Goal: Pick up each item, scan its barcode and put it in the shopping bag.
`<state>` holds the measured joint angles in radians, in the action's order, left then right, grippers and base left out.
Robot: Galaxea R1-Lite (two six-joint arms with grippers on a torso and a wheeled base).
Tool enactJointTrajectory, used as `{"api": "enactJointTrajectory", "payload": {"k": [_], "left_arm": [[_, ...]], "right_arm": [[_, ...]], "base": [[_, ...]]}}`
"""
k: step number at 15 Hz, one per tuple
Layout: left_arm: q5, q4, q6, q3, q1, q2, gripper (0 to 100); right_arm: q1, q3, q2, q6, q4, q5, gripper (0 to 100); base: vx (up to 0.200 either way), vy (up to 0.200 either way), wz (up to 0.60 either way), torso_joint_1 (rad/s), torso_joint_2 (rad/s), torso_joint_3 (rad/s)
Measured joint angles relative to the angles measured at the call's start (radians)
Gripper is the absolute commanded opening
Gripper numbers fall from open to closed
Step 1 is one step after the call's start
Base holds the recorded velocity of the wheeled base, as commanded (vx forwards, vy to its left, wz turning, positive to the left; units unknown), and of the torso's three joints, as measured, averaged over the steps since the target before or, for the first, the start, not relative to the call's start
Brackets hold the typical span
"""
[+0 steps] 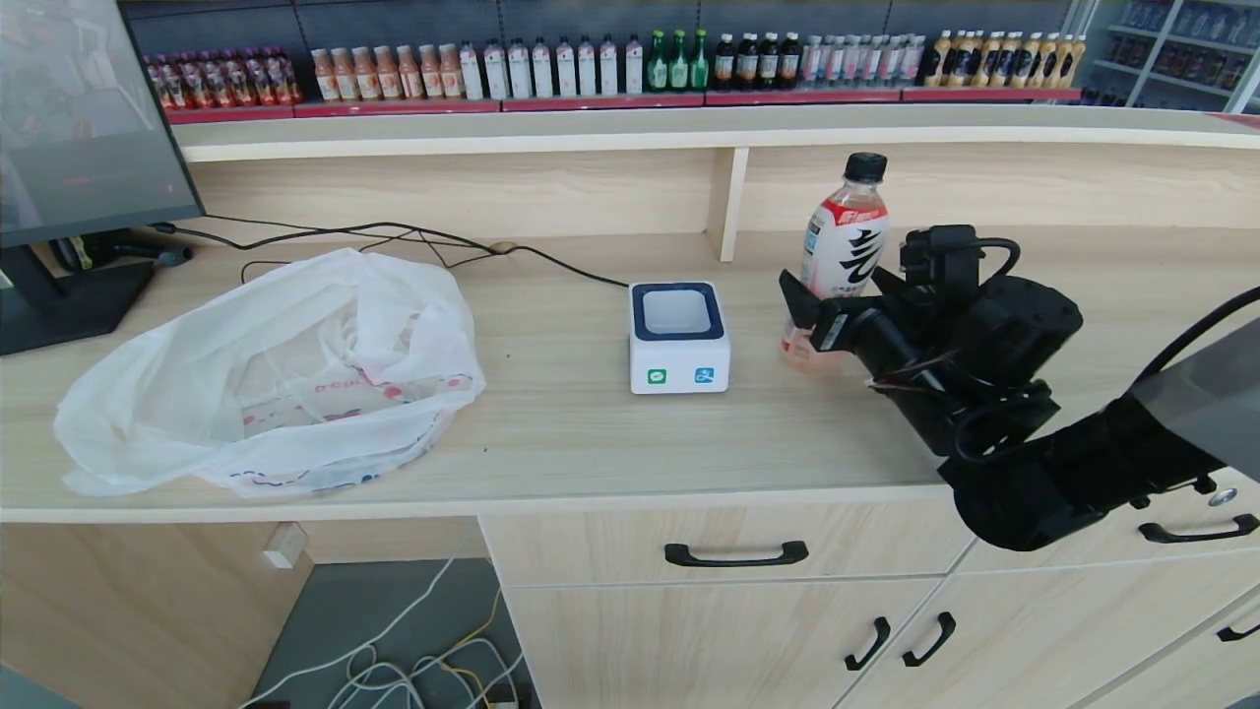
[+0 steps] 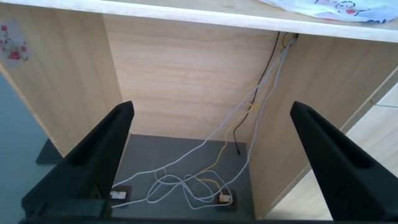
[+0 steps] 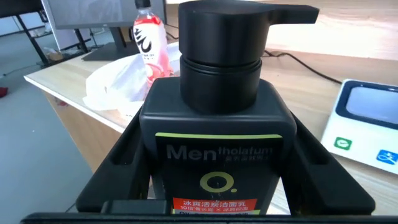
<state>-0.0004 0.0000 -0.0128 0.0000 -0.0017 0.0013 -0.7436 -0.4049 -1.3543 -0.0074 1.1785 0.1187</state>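
My right gripper is shut on a black pump bottle, holding it over the right part of the wooden counter. Close behind it stands an upright drink bottle with pink liquid, a white label and a black cap, also visible past the pump bottle. The white barcode scanner sits mid-counter, left of the gripper. A white plastic shopping bag lies open on the left of the counter. My left gripper is open with nothing in it, below the counter, facing the space under it.
A monitor on a black stand occupies the far left corner, with black cables running behind the bag to the scanner. A raised ledge with a divider backs the counter. Drawers with black handles lie below; loose cables lie on the floor.
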Motion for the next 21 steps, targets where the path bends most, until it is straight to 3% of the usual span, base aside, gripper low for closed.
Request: {"api": "enactJointTrajectory", "payload": {"k": [5,11,21], "left_arm": [[0.000,0.000,0.000,0.000,0.000,0.000,100],[-0.001,0.000,0.003,0.000,0.001,0.000,100],[-0.001,0.000,0.000,0.000,0.000,0.000,100]], "right_arm": [[0.005,-0.040,-0.024,0.004,0.004,0.000,0],[0.050,-0.137,-0.088,-0.018,0.039,-0.004,0],[0.078,-0.546,-0.469,-0.072,0.047,-0.008,0]], "base": [[0.000,0.200,0.00,0.002,0.00,0.006],[0.000,0.000,0.00,0.000,0.00,0.000],[0.000,0.000,0.00,0.000,0.00,0.000]]}}
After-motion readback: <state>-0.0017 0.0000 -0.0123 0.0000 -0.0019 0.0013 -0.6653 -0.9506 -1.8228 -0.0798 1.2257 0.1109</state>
